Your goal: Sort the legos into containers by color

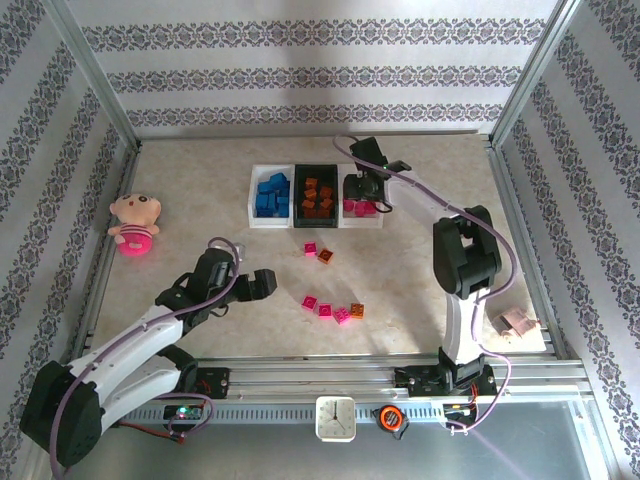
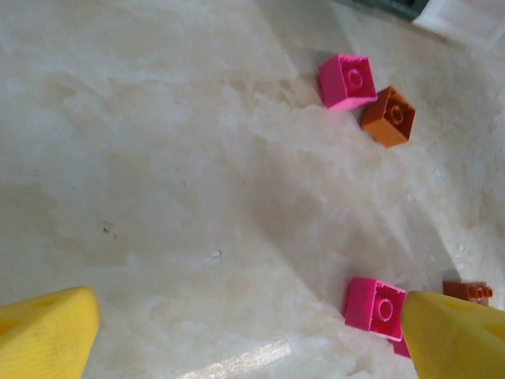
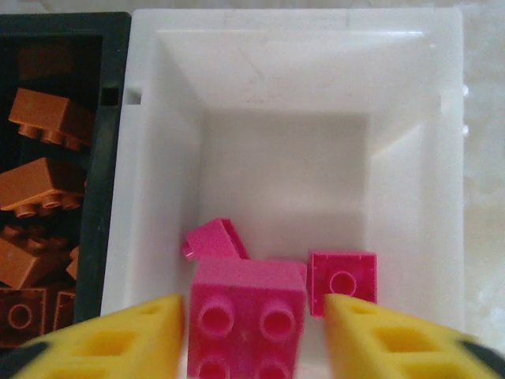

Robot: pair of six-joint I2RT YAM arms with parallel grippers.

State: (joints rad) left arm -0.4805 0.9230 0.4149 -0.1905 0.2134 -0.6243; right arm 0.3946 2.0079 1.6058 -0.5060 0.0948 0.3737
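At the near edge a small white clock [image 1: 336, 417] sits on the metal rail between the two arm bases. Just past it, the left end effector [image 1: 260, 285] [image 2: 248, 339] stands over the marbled worktop [image 1: 200, 180] with its yellow fingers [image 2: 47, 332] spread wide and nothing between them. To its right lies the nearer group of loose legos [image 1: 325, 311]: three magenta bricks and one orange, bunched close together. The left wrist view catches a near magenta brick [image 2: 375, 306] just beside the fingertip at the right of that view, with a near orange brick [image 2: 467, 290] behind it. A little farther on, a second magenta brick [image 2: 347, 79] [image 1: 311, 248] and a second orange brick [image 2: 389, 116] [image 1: 326, 257] lie just beside each other. Off to the left a pink plush doll [image 1: 135, 222] lies near the wall. At the right edge sits a small tan object [image 1: 515, 322] too indistinct to name.

Farthest back, the three containers stand side by side in a row. The left white bin [image 1: 252, 195] holds blue bricks [image 1: 272, 193]. The black bin [image 1: 298, 200] [image 3: 110, 158] in the middle holds orange bricks [image 1: 318, 197] [image 3: 43, 118]. The right white bin [image 1: 362, 224] [image 3: 410, 158] holds magenta ones. The right end effector [image 1: 365, 195] [image 3: 252, 332] hangs over this right white bin with its jaws parted. A four-stud magenta brick [image 3: 246, 316] sits between its yellow fingers, with a thin gap showing at each side, so it is not pinched. Behind it in the bin lie an upturned magenta brick [image 3: 342, 280] and a tilted magenta piece [image 3: 215, 239].
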